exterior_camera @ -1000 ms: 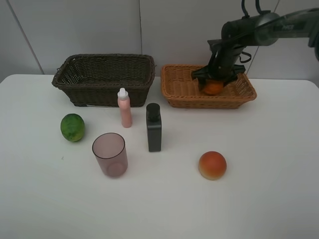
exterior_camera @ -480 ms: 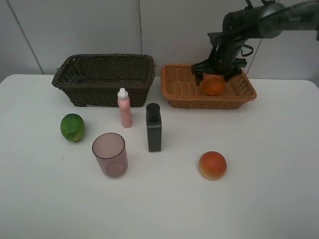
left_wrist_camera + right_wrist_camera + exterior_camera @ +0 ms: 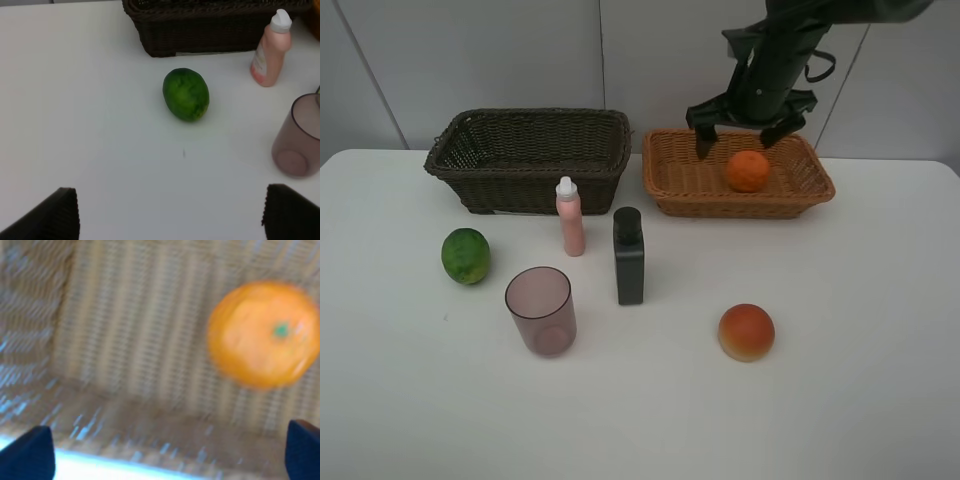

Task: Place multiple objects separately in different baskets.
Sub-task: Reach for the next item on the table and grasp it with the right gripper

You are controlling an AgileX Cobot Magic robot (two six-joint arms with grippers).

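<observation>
Right tool (image 3: 736,147) is hovering, jaws spread, above the orange (image 3: 748,171) lying in the tan basket (image 3: 720,205); left tool (image 3: 175,215) is gaping empty too.

No readable text, brand or number is showing in any view. A reddish patch on the pink bottle (image 3: 569,222) is appearing too small to read.

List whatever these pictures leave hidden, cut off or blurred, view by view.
- Exterior high: the floor of the dark brown basket, mostly hidden by its near wall.
- Left wrist: the left gripper beyond its fingertips and part of the mauve cup, cut by the frame's edges.
- Right wrist: the orange and the tan basket weave, smeared by motion blur.
</observation>
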